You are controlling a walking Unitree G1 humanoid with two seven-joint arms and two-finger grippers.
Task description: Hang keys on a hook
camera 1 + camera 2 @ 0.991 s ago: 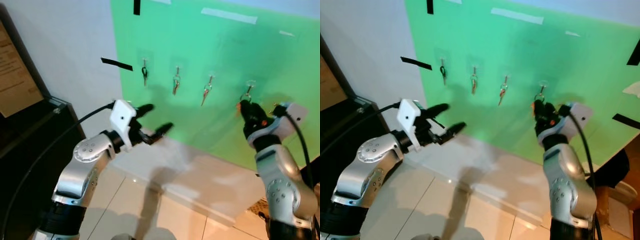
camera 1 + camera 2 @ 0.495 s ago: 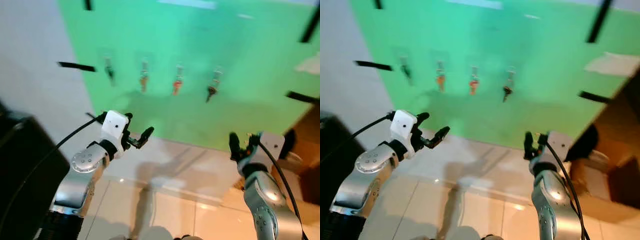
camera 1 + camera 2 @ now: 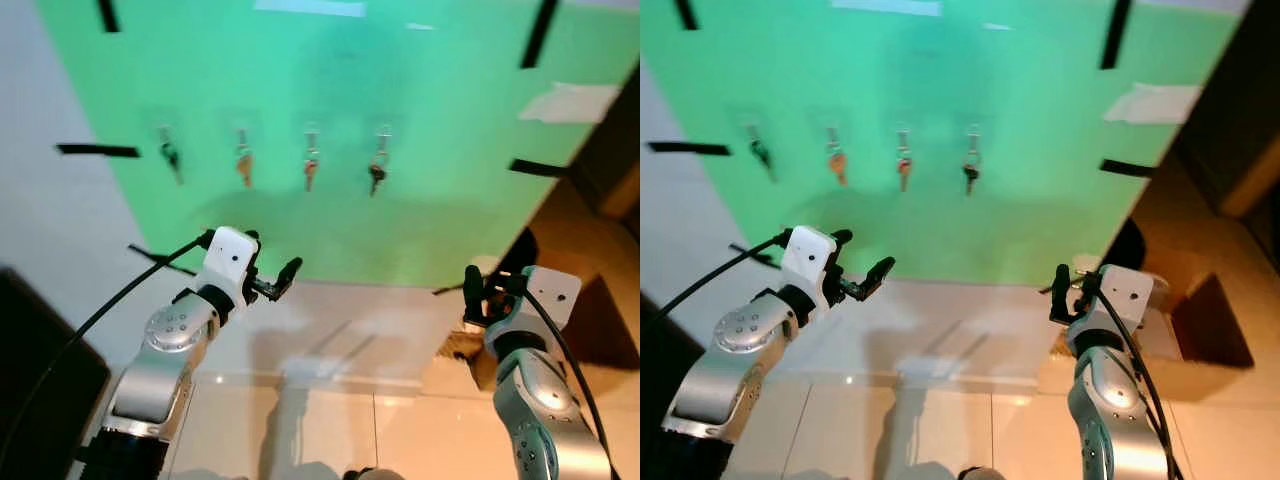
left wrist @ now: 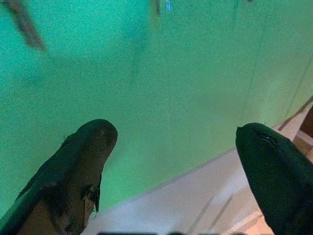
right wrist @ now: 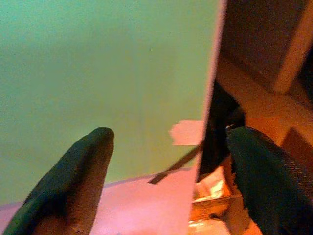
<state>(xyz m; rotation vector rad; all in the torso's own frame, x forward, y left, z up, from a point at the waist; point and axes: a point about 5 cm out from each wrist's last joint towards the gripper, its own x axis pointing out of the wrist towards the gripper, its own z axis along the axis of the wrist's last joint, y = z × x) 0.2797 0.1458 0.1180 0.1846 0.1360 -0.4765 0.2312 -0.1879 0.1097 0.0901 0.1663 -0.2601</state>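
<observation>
Nearest the camera, the left gripper (image 3: 272,283) hangs in front of the green board (image 3: 440,130) with its two black fingers apart and nothing between them. The right gripper (image 3: 482,297) sits low off the board's right edge, fingers likewise spread and empty in its wrist view.

Farther back, four sets of keys (image 3: 376,176) hang in a row on small hooks (image 3: 383,131) high on the board, the rightmost set dark and resting straight down. The hanging looks done, so the step in hand is judged to be a clean retreat: both arms should pull straight back from the board, staying below the row so no finger brushes a ring off its hook.

Open room lies over the pale floor (image 3: 340,330) below the board. To the right, a cardboard box (image 3: 1205,330) and dark furniture crowd the right arm; a black cabinet (image 3: 40,360) bounds the left.
</observation>
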